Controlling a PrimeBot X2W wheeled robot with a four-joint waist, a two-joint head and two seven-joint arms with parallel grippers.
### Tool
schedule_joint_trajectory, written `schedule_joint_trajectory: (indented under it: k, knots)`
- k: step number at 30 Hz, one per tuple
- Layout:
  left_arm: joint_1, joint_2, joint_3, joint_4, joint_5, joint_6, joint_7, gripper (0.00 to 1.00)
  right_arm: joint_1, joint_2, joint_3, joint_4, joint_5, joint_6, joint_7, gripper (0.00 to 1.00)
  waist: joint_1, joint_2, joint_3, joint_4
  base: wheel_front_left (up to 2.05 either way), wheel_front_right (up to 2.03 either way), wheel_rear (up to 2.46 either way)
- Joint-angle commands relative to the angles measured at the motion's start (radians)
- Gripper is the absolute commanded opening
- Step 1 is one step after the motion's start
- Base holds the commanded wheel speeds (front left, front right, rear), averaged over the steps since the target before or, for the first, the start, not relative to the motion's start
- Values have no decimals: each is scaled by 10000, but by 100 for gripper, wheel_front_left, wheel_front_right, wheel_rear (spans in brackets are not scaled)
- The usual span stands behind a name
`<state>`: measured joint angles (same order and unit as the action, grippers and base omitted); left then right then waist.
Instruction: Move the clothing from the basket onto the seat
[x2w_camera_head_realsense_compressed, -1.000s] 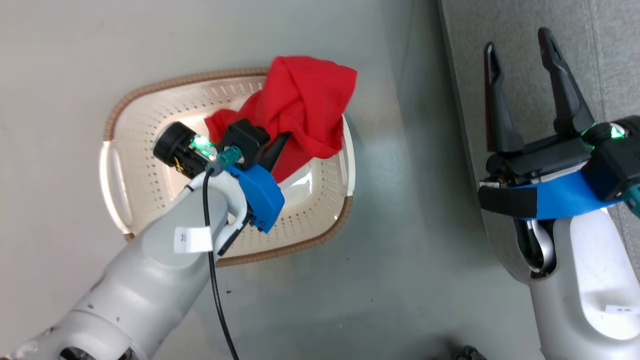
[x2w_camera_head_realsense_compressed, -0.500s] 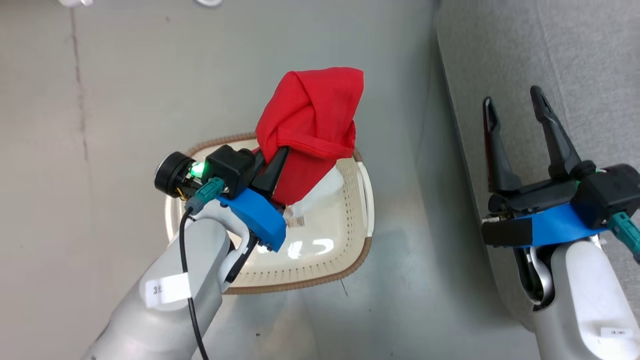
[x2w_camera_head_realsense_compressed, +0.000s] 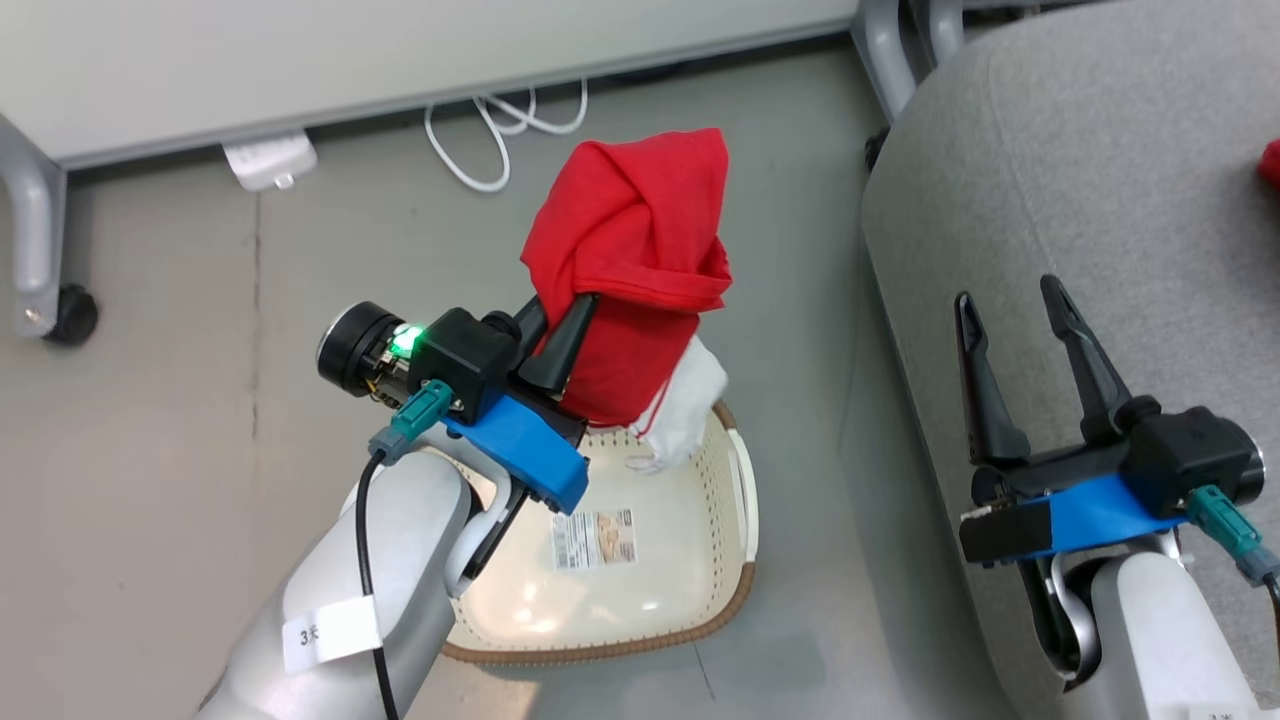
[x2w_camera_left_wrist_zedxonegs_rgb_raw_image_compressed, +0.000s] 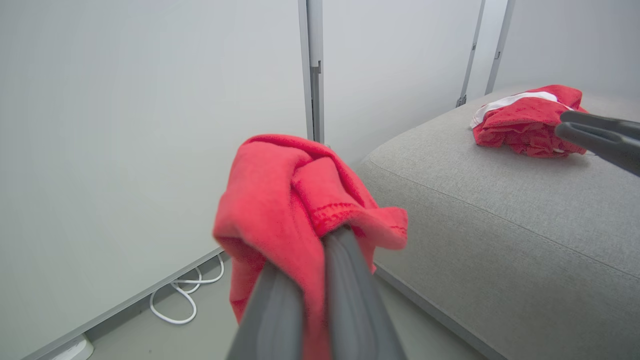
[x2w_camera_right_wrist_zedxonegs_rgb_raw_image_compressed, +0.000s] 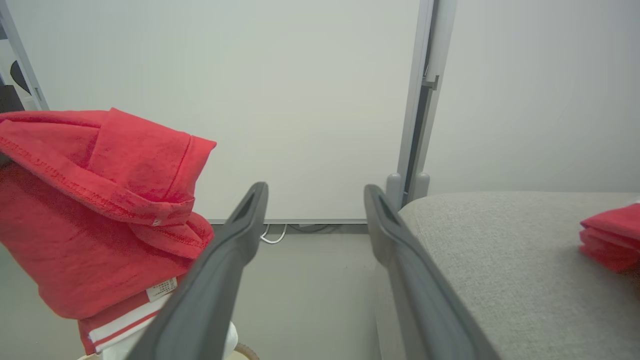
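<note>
**Left gripper (x2w_camera_head_realsense_compressed: 565, 305) clamped on red garment (x2w_camera_head_realsense_compressed: 630, 260) above the basket (x2w_camera_head_realsense_compressed: 735, 590)**

We see our left gripper's fingers pinched tight on the bunched garment. It hangs lifted over the basket's far end, its white lower part down near the rim; whether they touch we cannot tell. Our right gripper (x2w_camera_head_realsense_compressed: 1006, 292) stands spread wide, holding nothing, over the seat (x2w_camera_head_realsense_compressed: 1100, 200) edge. Another red garment (x2w_camera_left_wrist_zedxonegs_rgb_raw_image_compressed: 525, 120) lies on the seat.

A white tag (x2w_camera_head_realsense_compressed: 325, 632) on the left forearm (x2w_camera_head_realsense_compressed: 400, 530) begins with "3" — the mark after it is unclear. The paper label (x2w_camera_head_realsense_compressed: 594, 538) inside the basket (x2w_camera_head_realsense_compressed: 715, 500) and the sewn tag (x2w_camera_right_wrist_zedxonegs_rgb_raw_image_compressed: 161, 289) on the clothing (x2w_camera_right_wrist_zedxonegs_rgb_raw_image_compressed: 75, 240) carry print — too small to read.
</note>
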<state>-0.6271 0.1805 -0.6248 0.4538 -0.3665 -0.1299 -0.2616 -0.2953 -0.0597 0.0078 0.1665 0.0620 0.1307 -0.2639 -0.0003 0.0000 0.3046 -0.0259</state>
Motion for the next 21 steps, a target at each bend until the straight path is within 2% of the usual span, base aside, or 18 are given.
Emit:
schedule_joint_trajectory:
  k: [1, 12, 21]
  knots:
    - [75, -24, 45, -79, 42, -11, -49, 0, 179, 6, -7, 7, 64, 1, -8, 100, 3, 0, -378, 66, 0, 0, 0]
    - [-266, -193, -253, -331, 20, -11, -50, 0, 940, 38, -61, 287, 131, 1, -8, 100, 3, 0, -1662, 235, 0, 0, 0]
    - [-209, -167, -472, -158, -100, -12, -50, 0, 1406, 63, -23, 326, 202, 1, -8, 100, 3, 0, -2145, 253, 0, 0, 0]
